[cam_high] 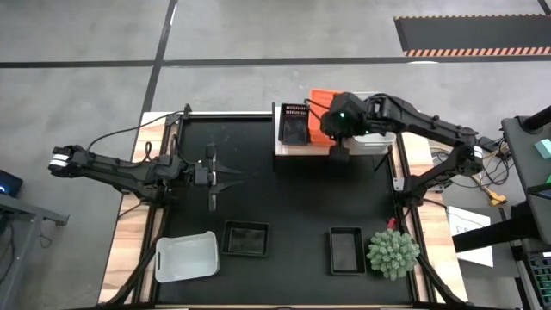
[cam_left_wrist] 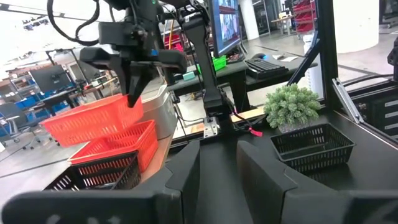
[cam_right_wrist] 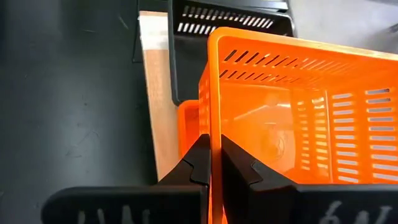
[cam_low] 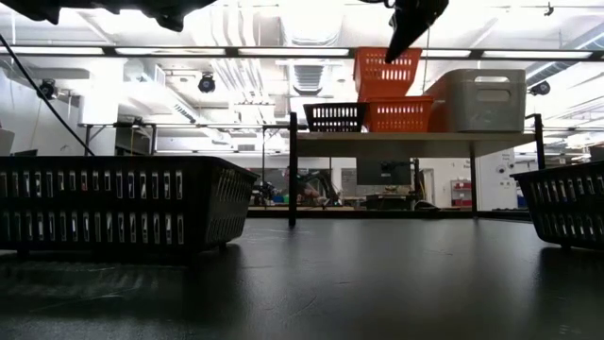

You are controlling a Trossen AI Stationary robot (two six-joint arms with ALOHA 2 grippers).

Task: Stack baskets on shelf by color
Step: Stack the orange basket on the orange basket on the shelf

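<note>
Right claw (cam_right_wrist: 210, 163) pinching one wall of an orange basket (cam_right_wrist: 298, 118) above the shelf (cam_right_wrist: 157, 93), at one o'clock on the tabletop (cam_high: 284, 194)
Thin-wall grip lets the basket tilt; lowered askew over the orange basket (cam_low: 401, 114) beneath, it may jam instead of nesting

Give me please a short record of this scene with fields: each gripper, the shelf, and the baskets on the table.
right gripper: shut on the wall of an orange basket, above the shelf
left gripper: over the mat, holding nothing
shelf: black basket, orange baskets, white basket
table baskets: one white, two black
other: green plant
</note>
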